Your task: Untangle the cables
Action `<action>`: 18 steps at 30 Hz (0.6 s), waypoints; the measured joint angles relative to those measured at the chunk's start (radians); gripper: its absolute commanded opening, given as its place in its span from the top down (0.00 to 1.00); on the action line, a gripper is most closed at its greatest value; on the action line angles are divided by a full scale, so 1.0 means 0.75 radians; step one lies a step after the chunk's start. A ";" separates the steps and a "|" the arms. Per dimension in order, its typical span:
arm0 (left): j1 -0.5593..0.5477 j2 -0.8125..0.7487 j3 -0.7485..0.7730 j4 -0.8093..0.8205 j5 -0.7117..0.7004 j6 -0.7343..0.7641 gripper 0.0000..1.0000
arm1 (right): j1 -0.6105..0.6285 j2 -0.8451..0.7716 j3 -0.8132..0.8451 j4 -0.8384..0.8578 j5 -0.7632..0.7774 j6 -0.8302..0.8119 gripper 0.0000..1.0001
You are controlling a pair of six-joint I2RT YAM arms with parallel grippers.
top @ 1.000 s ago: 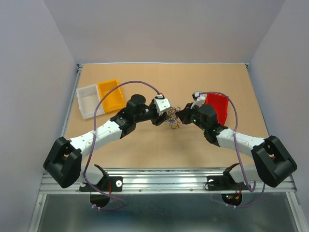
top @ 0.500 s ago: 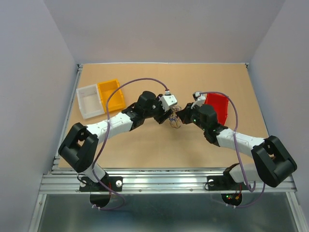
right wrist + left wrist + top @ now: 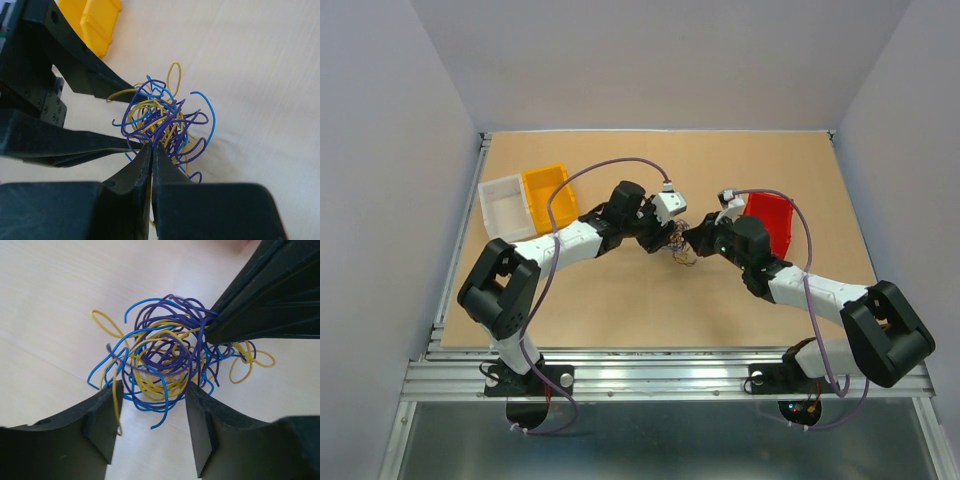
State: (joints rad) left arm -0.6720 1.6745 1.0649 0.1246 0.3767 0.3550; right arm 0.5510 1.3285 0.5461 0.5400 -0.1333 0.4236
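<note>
One loose ball of thin, looping cables [image 3: 165, 365]

place: robotics lab | evidence: grey enclosure walls [image 3: 660, 60]; aluminium mounting rail [image 3: 660, 375]; bare board table [image 3: 650, 310]

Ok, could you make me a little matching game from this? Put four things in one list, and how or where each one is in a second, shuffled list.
Things:
1. left gripper
2. right gripper
3. orange bin
4. red bin

Place or state:
A. shut, pinching strands of the tangle of wires
B. right next to the white bin
C. open, with a finger on each side of the tangle's edge
D. on the right half of the table

Pairs: 1-C, 2-A, 3-B, 4-D
</note>
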 measured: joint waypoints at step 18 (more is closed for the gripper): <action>0.239 0.026 0.057 0.007 0.086 -0.142 1.00 | 0.010 -0.107 0.020 -0.234 0.438 0.113 0.99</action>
State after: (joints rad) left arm -0.4927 1.6943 1.1080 0.1299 0.4416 0.2485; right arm 0.5587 1.2480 0.5610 0.3641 0.1955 0.5083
